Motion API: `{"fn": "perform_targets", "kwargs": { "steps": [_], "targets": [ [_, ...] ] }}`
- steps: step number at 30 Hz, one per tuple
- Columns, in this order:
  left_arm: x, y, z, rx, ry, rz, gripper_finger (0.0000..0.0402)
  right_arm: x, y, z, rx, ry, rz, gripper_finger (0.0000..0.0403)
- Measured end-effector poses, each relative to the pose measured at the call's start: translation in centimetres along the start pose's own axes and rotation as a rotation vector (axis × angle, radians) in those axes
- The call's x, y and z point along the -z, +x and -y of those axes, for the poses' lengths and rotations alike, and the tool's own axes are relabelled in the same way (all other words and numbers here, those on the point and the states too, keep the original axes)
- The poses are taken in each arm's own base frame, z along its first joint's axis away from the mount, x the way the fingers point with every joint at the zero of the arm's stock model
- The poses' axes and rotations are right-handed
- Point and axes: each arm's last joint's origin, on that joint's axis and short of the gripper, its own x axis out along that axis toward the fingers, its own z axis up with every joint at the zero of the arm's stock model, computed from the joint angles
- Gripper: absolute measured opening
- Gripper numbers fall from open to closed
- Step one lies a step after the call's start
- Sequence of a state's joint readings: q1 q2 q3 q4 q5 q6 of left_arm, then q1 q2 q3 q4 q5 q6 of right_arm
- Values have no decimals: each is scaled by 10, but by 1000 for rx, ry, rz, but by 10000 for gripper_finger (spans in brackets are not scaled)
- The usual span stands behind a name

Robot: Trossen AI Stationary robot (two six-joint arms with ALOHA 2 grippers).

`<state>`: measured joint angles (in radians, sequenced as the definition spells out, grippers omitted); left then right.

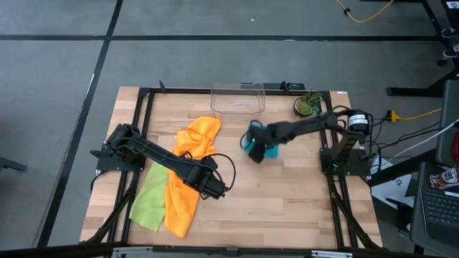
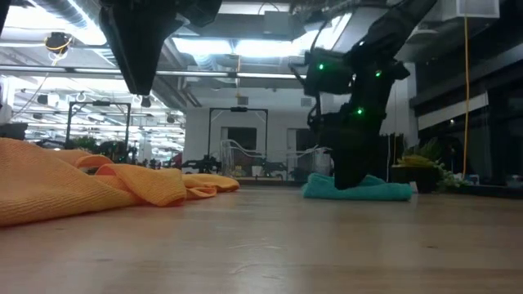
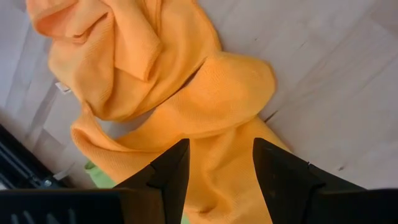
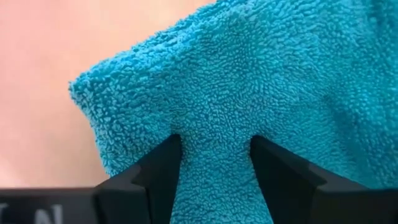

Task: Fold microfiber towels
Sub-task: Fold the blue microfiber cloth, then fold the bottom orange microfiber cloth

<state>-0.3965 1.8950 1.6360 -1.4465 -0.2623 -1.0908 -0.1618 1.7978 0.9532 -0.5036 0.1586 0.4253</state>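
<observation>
Two orange towels lie crumpled and overlapping left of centre, one farther back (image 1: 199, 136) and one nearer (image 1: 181, 204). A lime green towel (image 1: 148, 199) lies flat beside them. My left gripper (image 3: 219, 144) hangs open above the orange cloth (image 3: 205, 93) and touches nothing. A teal towel (image 1: 267, 149) lies folded right of centre. My right gripper (image 1: 252, 145) is down on it, part open. My right gripper pinches nothing of the teal towel (image 4: 214, 168) between its two fingers. The fingers come from above, pointing steeply down. The towel rests on the table.
A clear plastic bin (image 1: 238, 97) stands at the far edge, with a small potted plant (image 1: 308, 106) to its right. Bare wood (image 1: 287, 208) lies near and between the arms. A black frame (image 1: 143, 97) borders the table.
</observation>
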Motion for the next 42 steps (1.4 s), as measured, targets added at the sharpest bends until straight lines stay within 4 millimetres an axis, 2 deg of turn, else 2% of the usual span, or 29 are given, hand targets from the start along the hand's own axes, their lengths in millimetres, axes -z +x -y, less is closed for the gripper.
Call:
{"fn": "perform_targets", "kwargs": {
  "steps": [4, 8, 13, 18, 20, 24, 29, 35, 42],
  "targets": [
    [0, 0, -1, -9, 4, 3, 169, -6, 2, 19, -22, 10, -16, 200],
    [2, 0, -3, -34, 22, -10, 169, -8, -10, 30, -21, 35, 8, 200],
    [5, -10, -12, -29, 41, -4, 169, -12, -54, 40, -51, 84, 137, 200],
    [10, -34, -31, 36, 18, 51, 169, -6, -96, 38, -134, 105, 261, 200],
    [13, -48, -43, 70, -15, 102, 169, -5, -108, 30, -200, 91, 319, 200],
    [20, -71, -64, 133, -71, 193, 169, -5, -121, -1, -324, 30, 449, 200],
    [28, -86, -78, 158, -104, 294, 169, -2, -118, -54, -492, -50, 580, 200],
    [30, -87, -78, 160, -102, 312, 169, 8, -99, -111, -641, -129, 661, 200],
    [30, -87, -78, 159, -112, 314, 169, 8, -68, -143, -674, -96, 573, 200]
  ]
}}
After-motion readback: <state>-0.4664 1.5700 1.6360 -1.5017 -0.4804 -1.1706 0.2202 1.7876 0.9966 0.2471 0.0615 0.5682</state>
